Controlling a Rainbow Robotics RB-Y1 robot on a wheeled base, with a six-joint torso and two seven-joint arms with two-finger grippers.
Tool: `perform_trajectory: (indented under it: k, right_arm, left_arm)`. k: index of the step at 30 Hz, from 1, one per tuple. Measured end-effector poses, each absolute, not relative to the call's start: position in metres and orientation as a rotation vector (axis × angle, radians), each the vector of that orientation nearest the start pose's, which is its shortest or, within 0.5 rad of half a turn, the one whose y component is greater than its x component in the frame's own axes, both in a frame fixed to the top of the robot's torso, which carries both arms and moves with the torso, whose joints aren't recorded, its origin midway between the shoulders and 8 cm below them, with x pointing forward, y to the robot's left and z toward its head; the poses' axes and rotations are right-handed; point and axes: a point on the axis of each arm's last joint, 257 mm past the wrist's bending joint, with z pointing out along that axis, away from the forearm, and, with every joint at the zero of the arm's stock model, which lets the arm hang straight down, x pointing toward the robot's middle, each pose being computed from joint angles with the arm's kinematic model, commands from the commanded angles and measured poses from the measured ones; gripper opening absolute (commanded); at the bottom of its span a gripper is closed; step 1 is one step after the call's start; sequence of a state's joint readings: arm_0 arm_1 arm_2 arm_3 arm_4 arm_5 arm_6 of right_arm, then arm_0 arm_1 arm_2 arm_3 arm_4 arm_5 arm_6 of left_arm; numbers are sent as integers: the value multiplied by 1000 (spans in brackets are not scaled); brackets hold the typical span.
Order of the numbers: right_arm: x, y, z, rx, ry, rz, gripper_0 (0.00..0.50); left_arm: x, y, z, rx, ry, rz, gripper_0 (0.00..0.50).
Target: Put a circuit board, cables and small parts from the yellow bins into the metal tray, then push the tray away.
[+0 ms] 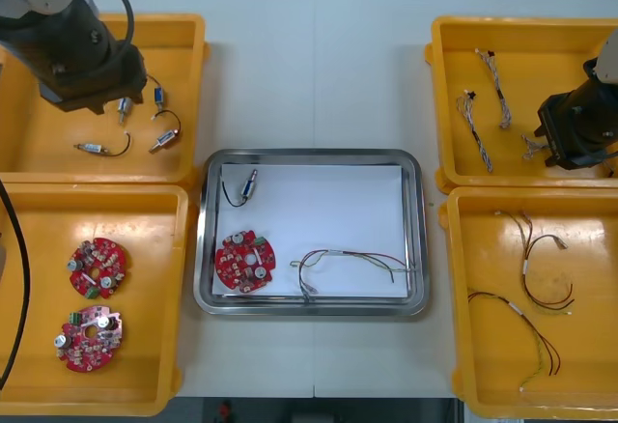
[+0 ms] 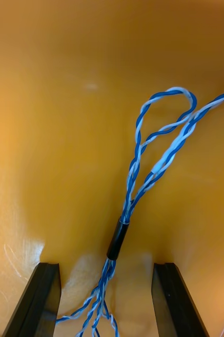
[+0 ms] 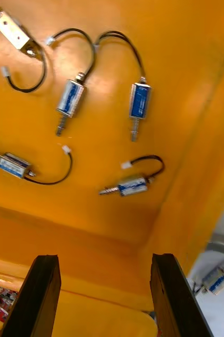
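The metal tray (image 1: pixel 203 249), white inside, holds a round red circuit board (image 1: pixel 244 261), a small metal part (image 1: pixel 247 186) with a black lead, and a red and yellow cable (image 1: pixel 352 262). My right gripper (image 1: pixel 568 143) is low in the far right yellow bin (image 1: pixel 444 104). In the right wrist view it (image 2: pixel 105 300) is open, and a twisted blue and white cable (image 2: pixel 143 179) runs between its fingers (image 2: pixel 36 303). My left gripper (image 1: pixel 92 80) hangs over the far left bin (image 1: pixel 193 75); in the left wrist view it (image 3: pixel 104 297) is open above several small metal parts (image 3: pixel 70 100).
The near left bin (image 1: pixel 145 346) holds two more red circuit boards (image 1: pixel 97 267). Red and yellow cables (image 1: pixel 541 278) lie in the near right bin (image 1: pixel 463 346). More blue and white cables (image 1: pixel 483 104) lie in the far right bin. Bare table runs beyond the tray.
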State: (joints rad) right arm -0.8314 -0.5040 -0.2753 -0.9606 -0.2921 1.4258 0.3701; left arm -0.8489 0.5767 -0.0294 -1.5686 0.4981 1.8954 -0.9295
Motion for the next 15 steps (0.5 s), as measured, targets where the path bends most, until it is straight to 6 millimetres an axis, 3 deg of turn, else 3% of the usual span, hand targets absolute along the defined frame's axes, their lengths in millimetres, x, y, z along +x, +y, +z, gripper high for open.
perform_trajectory:
  k: [4, 6, 7, 8, 15]
  right_arm:
    - [582, -402, -231, 1775, 2056, 369, 339]
    - [584, -404, -231, 1770, 2049, 373, 88]
    - [584, -404, -231, 1769, 2047, 374, 26]
    - [584, -404, -231, 1768, 2046, 374, 0]
    - [585, -405, -231, 1763, 2039, 377, 0]
  left_arm:
    - [557, 314, -115, -613, 2553, -59, 500]
    - [566, 326, -117, -658, 2532, -49, 500]
    - [570, 331, -118, -674, 2523, -45, 500]
    - [574, 335, -118, -690, 2514, -42, 500]
    - [607, 352, -109, -760, 2430, -77, 500]
